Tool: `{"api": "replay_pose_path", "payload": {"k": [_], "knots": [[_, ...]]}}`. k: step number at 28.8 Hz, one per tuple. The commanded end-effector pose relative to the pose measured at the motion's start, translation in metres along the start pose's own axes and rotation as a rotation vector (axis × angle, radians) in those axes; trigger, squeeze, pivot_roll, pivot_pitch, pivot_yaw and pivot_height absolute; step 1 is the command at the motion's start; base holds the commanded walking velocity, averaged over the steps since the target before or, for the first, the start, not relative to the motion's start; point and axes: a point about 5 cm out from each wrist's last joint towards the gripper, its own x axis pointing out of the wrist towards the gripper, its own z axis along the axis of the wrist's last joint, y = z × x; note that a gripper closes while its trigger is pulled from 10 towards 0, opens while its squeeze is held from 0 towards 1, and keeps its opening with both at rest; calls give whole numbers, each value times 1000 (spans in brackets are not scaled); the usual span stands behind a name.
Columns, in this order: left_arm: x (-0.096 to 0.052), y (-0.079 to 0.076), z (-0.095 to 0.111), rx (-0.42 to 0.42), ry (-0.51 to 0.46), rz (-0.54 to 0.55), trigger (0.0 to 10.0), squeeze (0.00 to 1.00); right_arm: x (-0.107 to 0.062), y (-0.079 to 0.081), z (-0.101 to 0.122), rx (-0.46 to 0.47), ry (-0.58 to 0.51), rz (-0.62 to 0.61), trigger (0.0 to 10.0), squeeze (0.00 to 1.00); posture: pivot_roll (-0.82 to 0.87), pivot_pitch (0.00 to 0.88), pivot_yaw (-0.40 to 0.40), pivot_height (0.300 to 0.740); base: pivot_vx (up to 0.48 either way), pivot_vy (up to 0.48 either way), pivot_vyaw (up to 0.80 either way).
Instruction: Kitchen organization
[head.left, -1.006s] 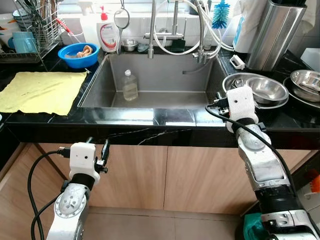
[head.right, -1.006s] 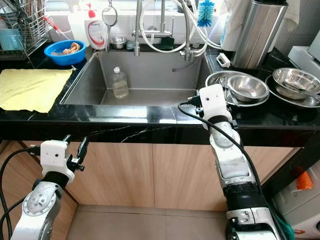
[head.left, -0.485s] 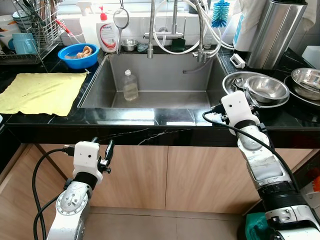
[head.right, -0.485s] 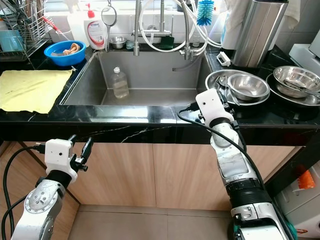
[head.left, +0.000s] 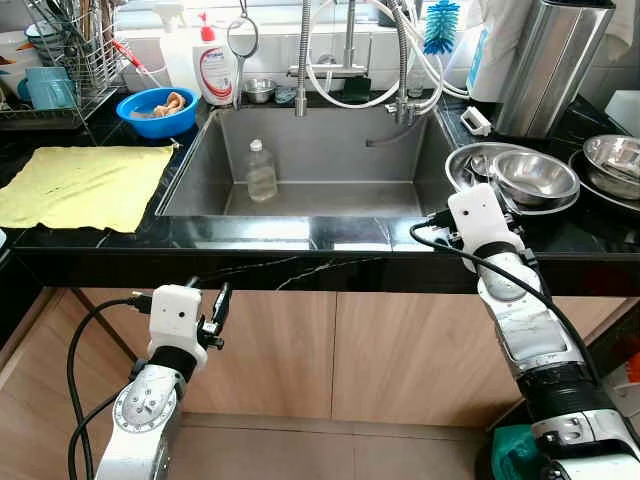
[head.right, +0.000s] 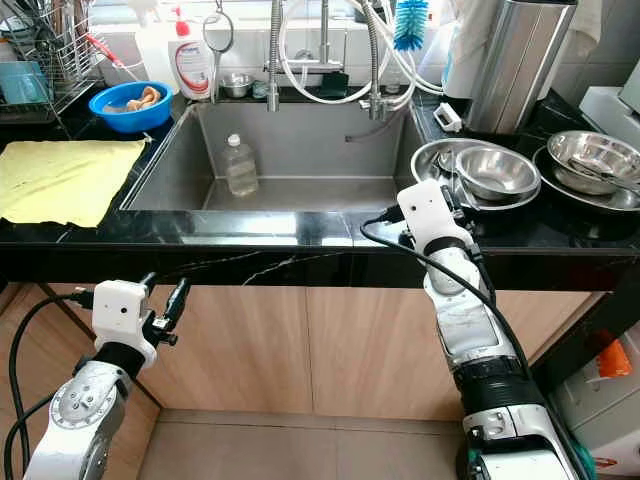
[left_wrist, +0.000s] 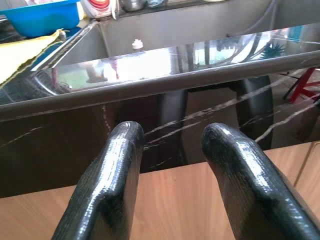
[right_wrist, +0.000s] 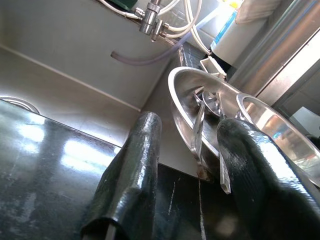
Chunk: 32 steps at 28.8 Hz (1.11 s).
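A steel sink (head.left: 320, 150) holds an upright clear plastic bottle (head.left: 260, 172). On the black counter to its right lies a shallow steel dish (head.left: 468, 160) with a steel bowl (head.left: 535, 178) in it and another bowl (head.left: 612, 160) beyond. My right gripper (right_wrist: 192, 127) is open, low over the counter edge just before the dish (right_wrist: 185, 90); steel utensils (right_wrist: 199, 131) stick out between its fingers, untouched. My right wrist (head.left: 483, 212) sits at the counter's front. My left gripper (head.left: 216, 305) hangs open below the counter in front of the wooden cabinet door (head.left: 270, 350).
A yellow cloth (head.left: 85, 182) lies on the counter at left, with a blue bowl (head.left: 155, 108), soap bottle (head.left: 215, 68) and dish rack (head.left: 60, 60) behind it. Faucet hoses (head.left: 360, 60) hang over the sink. A tall steel canister (head.left: 555, 65) stands back right.
My right wrist dipped slightly toward the sink, then edged back toward the steel dish. My left gripper crept a little rightward under the counter.
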Motion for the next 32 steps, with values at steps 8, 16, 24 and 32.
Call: {"api": "replay_pose_path", "payload": {"k": [8, 16, 24, 32], "knots": [[-3, -1, -6, -4, 33, -5, 10000, 0, 3, 4, 7, 10, -16, 1, 0, 0, -77, 0, 32, 732, 0, 0, 0], [-4, 1, -7, -2, 39, -3, 10000, 0, 3, 5, 6, 11, -1, -8, 10000, 0, -70, 0, 33, 732, 0, 0, 0], [-3, 0, -7, -5, 41, -9, 10000, 0, 4, 6, 8, 31, -10, -18, 8510, 0, -66, 0, 37, 732, 0, 0, 0], [-3, 1, -7, -3, 41, -11, 10000, 0, 3, 5, 10, 43, -21, -30, 0, 0, -64, 0, 42, 732, 0, 0, 0]]}}
